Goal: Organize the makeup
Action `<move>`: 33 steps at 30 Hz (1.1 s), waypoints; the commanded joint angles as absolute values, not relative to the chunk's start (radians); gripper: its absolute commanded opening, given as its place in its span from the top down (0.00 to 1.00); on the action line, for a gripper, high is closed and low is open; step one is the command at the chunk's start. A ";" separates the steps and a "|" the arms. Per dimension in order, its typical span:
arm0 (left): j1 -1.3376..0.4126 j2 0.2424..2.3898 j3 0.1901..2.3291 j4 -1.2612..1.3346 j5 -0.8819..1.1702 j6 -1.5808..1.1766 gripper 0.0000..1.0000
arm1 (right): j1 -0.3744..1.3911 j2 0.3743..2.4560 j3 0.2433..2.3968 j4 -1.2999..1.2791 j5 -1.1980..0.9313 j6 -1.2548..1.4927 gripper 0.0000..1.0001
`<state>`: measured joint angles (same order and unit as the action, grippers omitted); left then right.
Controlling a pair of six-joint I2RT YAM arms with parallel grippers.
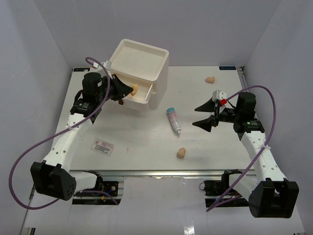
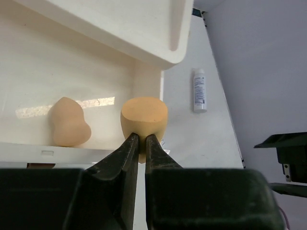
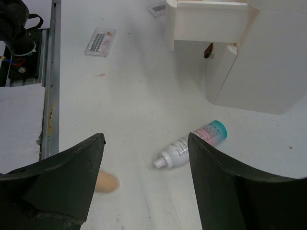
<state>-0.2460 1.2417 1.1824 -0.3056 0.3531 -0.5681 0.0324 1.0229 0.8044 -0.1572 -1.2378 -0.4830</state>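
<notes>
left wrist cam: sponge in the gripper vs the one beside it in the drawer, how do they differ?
The held sponge is pinched in the left gripper; the drawer sponge sits free. The held one shows a flat wide end; the other looks rounded, with a waist. Both are tan.

White arms (image 1: pixel 68 139), black joints (image 1: pixel 53 180), purple cables (image 1: pixel 257 87)

L jaws pinch sponge (image 1: pixel 133 89) at drawer (image 1: pixel 145 91) | R jaws wide apart | tube (image 1: pixel 173 119) mid-table | packet (image 1: pixel 103 146) front-L
</notes>
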 commanded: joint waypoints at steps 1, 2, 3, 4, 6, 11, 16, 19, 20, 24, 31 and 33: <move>-0.245 1.275 1.227 -0.319 0.255 -0.532 0.74 | 0.026 1.023 0.799 -0.137 -1.247 -0.505 0.23; -0.245 1.279 1.231 -0.320 0.239 -0.523 0.68 | 0.027 1.024 0.799 -0.137 -1.245 -0.507 0.23; -0.246 1.283 1.237 -0.321 0.226 -0.517 0.62 | 0.028 1.025 0.799 -0.138 -1.243 -0.508 0.23; -0.246 1.288 1.242 -0.321 0.214 -0.512 0.56 | 0.028 1.026 0.799 -0.138 -1.243 -0.509 0.23; -0.245 1.293 1.247 -0.319 0.197 -0.500 0.43 | 0.028 1.029 0.795 -0.140 -1.245 -0.515 0.23; -0.245 1.297 1.253 -0.321 0.196 -0.476 0.29 | 0.028 1.044 0.793 -0.208 -1.284 -0.624 0.20; -0.242 1.232 1.235 -0.316 0.235 -0.419 0.28 | 0.073 1.065 0.796 -0.392 -1.322 -0.905 0.19; -0.243 1.129 1.180 -0.301 0.310 -0.344 0.23 | 0.180 1.084 0.807 -0.537 -1.231 -1.143 0.20; -0.243 1.083 1.152 -0.296 0.325 -0.321 0.20 | 0.231 1.095 0.812 -0.574 -1.169 -1.197 0.21; -0.242 0.852 1.000 -0.283 0.350 -0.242 0.14 | 0.443 1.177 0.812 -0.656 -0.898 -1.345 0.24; -0.243 0.564 0.773 -0.305 0.247 -0.209 0.07 | 0.619 1.358 0.823 -0.752 -0.652 -1.473 0.30; -0.243 0.532 0.727 -0.304 0.230 -0.209 0.07 | 0.653 1.391 0.821 -0.747 -0.616 -1.479 0.32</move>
